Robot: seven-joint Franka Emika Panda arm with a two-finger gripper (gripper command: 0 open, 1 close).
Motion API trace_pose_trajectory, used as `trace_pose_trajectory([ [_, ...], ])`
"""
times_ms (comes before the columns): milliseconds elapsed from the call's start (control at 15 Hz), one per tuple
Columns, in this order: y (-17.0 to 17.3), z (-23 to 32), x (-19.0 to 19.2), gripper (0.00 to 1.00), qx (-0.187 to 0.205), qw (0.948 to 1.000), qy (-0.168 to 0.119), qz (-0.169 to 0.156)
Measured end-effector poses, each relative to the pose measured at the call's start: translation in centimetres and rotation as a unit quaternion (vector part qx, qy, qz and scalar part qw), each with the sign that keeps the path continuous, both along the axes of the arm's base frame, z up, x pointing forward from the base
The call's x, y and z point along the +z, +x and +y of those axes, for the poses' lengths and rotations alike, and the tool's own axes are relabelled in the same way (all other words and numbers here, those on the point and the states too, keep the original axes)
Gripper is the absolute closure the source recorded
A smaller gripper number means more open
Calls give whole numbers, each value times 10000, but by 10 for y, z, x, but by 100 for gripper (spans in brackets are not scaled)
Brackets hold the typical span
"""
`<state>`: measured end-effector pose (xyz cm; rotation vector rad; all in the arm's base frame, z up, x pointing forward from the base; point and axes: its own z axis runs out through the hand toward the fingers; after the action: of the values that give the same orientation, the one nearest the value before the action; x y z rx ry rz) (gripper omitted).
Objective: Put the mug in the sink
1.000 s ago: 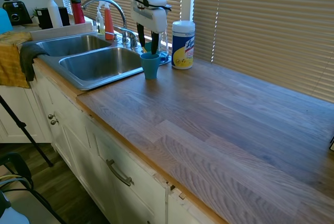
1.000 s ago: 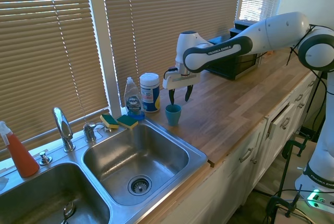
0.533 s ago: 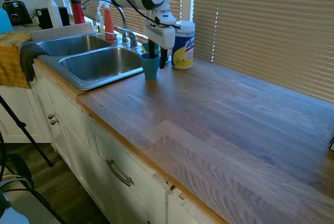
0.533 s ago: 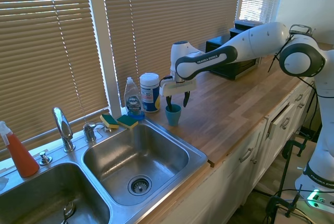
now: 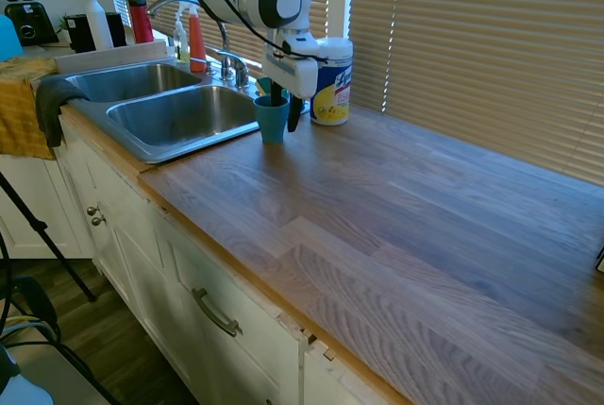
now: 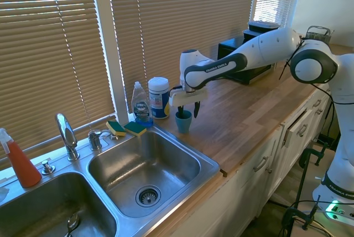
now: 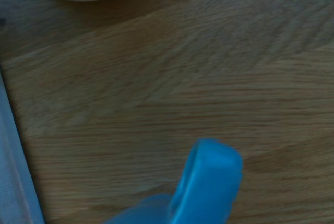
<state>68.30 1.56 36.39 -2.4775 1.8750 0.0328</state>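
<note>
wood counter [image 5: 396, 216]; mug [image 5: 272, 120] handle visible only in wrist view.

The words "FRANKA EMIKA" are printed in white on the dark band of the robot arm [image 6: 221, 66], and they can be read in the second exterior view. On the clear dish soap bottle [image 6: 141, 106], which stands by the window behind the sink, a blue label is seen; the brand name "Dawn" can just be made out on it. On the white and yellow wipes canister [image 5: 330, 81] a label with blue script lettering is shown in the first exterior view, but the letters are too small and blurred to be read with certainty. In the wrist view no print can be read.
</note>
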Motion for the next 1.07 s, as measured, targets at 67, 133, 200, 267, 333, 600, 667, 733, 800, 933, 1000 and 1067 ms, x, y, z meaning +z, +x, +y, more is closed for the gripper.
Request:
trace_pose_trajectory([
  [67,0,0,-1,100,1,10000,6,10],
  [133,0,-1,-2,100,4,10000,17,16],
  [200,0,-1,-3,100,12,10000,29,24],
  [267,-1,-1,-4,100,32,10000,40,31],
  [333,-1,-1,-5,100,55,10000,49,36],
  [600,-3,1,-9,100,189,9997,107,76],
  [667,-3,2,-10,100,214,9997,118,80],
  [733,-3,4,-10,100,247,9996,120,80],
  [800,-3,5,-10,100,303,9994,120,79],
  [933,-4,9,-5,100,494,9987,120,33],
  [1000,-6,10,-2,100,576,9983,118,22],
  [1067,-10,11,-2,100,654,9978,114,21],
])
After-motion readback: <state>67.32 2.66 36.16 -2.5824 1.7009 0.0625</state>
